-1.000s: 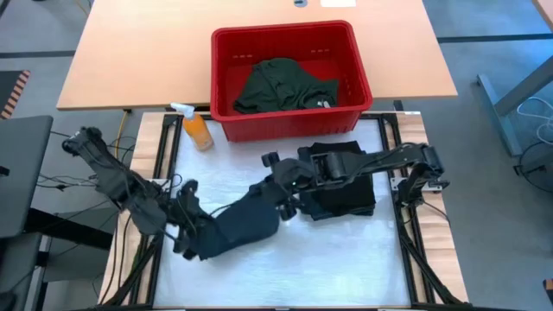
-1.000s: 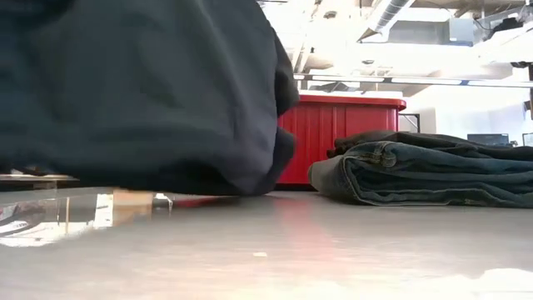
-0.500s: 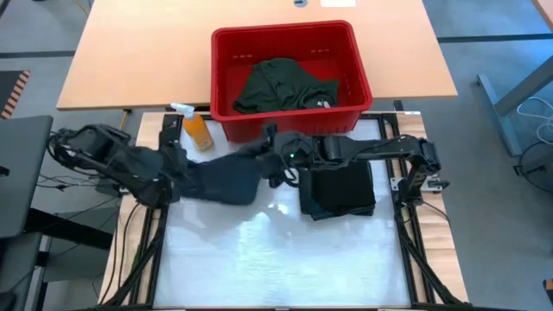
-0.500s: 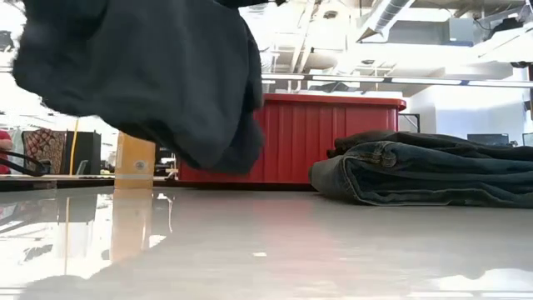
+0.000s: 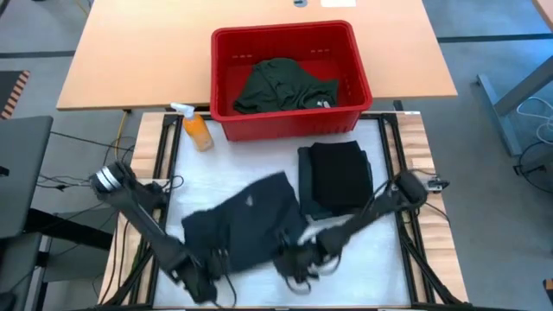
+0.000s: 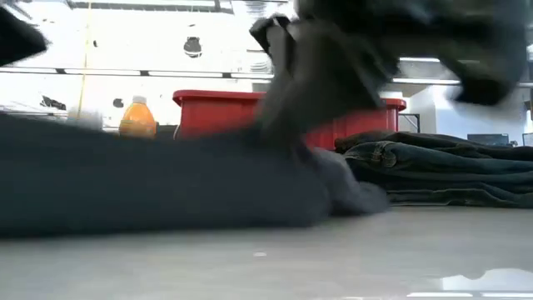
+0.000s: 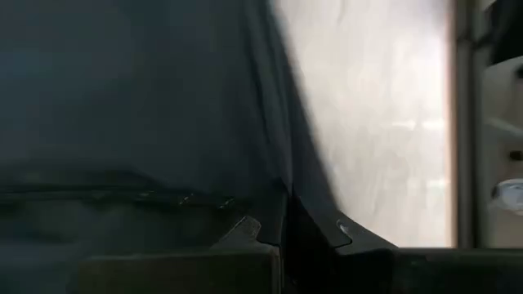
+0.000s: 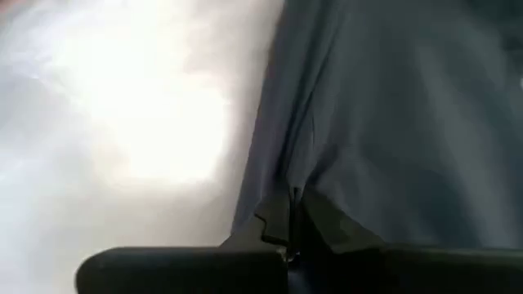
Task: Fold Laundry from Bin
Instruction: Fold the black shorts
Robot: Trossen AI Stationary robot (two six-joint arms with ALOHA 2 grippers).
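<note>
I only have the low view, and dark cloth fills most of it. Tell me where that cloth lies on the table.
Observer: The dark garment lies spread near the table's front edge, left of the folded stack.
Operator: Report both hands.
Observer: The left hand and right hand sit at the garment's near edge, each shut on its hem; both wrist views show fingers pinched on cloth.
Operator: Check the bin's contents.
Observer: The red bin holds one dark green garment, bunched up.
Operator: Tell me where the bottle stands.
Observer: The orange spray bottle stands outside the bin's front left corner.
</note>
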